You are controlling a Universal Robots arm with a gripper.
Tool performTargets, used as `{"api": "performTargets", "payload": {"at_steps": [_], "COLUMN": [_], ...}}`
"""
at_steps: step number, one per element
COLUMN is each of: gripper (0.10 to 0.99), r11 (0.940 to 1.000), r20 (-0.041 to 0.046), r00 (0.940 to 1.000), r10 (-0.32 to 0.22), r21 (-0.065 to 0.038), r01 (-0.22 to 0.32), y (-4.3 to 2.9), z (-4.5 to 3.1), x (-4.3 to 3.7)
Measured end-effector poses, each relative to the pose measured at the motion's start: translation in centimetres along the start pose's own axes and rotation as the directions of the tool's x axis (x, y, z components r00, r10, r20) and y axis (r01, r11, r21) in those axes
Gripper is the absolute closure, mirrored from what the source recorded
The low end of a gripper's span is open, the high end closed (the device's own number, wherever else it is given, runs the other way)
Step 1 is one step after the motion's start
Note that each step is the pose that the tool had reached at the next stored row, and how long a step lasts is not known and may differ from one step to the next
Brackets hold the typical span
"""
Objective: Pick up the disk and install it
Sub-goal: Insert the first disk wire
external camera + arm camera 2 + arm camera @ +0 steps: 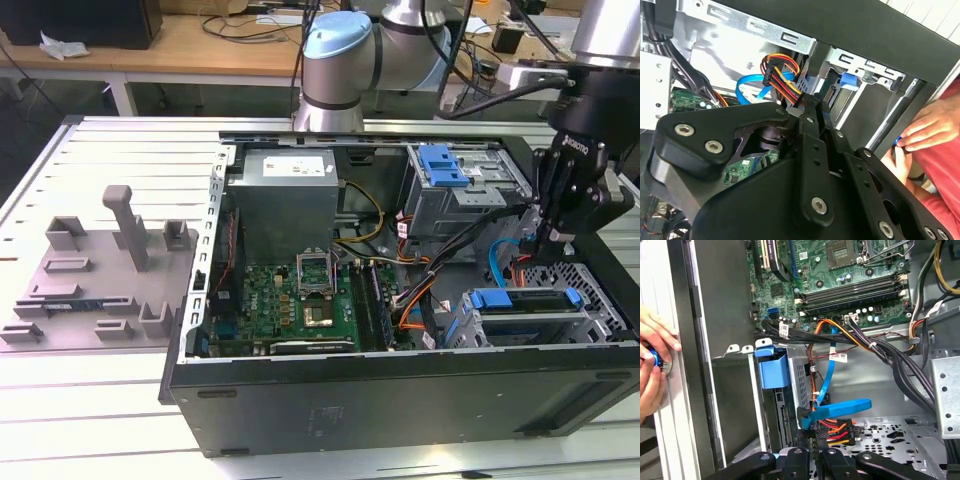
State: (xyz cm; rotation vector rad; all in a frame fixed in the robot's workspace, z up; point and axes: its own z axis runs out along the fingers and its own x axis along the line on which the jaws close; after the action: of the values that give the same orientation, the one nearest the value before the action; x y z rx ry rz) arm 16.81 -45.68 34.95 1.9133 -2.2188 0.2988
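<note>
Looking into the big open black computer case [400, 400], we are seeing the disk [525, 299], a flat silver-grey box with a blue plastic frame running along its edge. The frame is ending in a small blue tab at each side. The disk is lying flat inside a grey metal cage [595, 290] full of little holes, at the exterior view's right, close to the case's near wall.

The black gripper [547, 238] is hanging just beside the disk and is not touching it. Its fingers [807, 130] are pressing close together. The tips are sitting right by a black plug with red, orange and yellow wires [837, 432] and a flat blue cable [840, 407].

We are counting one disk, one gripper and one grey robot arm [335, 60]. We are also counting one ribbed blue plastic latch [443, 165] on a second metal cage [470, 200] farther back, one green circuit board [290, 300], and one grey upright plastic post [125, 225] on a grey tray [90, 300] outside the case, at the exterior view's left. We are counting two hands too: one hand [657, 335] and a second hand [649, 390] are touching a small blue round thing [654, 359] at the case's outer edge.
</note>
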Motion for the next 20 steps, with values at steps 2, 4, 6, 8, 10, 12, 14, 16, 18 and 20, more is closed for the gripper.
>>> {"api": "performTargets", "payload": {"at_steps": [2,4,6,8,10,12,14,16,18,20], "gripper": [0.918,0.918,0.918,0.918,0.918,0.918,0.918,0.918,0.918,0.918], "r11": [1.0,1.0,1.0,1.0,0.9999,0.9998,0.9996,0.9993,0.9993,0.9993], "r20": [0.018,0.0319,0.0446,0.0568,0.0659,0.0741,0.0774,0.0807,0.0843,0.0875], "r00": [0.9998,0.9995,0.999,0.9983,0.9978,0.9971,0.9966,0.9961,0.9957,0.9954], "r10": [-0.002,-0.004,-0.006,-0.008,-0.01,-0.019,-0.029,-0.036,-0.038,-0.038], "r21": [-0.001,-0.002,-0.003,-0.004,-0.004,-0.002,0.001,0.002,0.003,0.002], "r01": [0.003,0.005,0.007,0.009,0.01,0.019,0.029,0.036,0.038,0.038], "y": [-0.03,-0.05,-0.06,-0.08,-0.08,-0.09,-0.13,-0.2,-0.27,-0.27], "z": [-0.07,-0.11,-0.11,-0.1,-0.07,-0.01,0.06,0.2,0.33,0.35], "x": [0.39,0.75,1.08,1.38,1.67,2.14,2.43,2.92,3.37,3.42]}}
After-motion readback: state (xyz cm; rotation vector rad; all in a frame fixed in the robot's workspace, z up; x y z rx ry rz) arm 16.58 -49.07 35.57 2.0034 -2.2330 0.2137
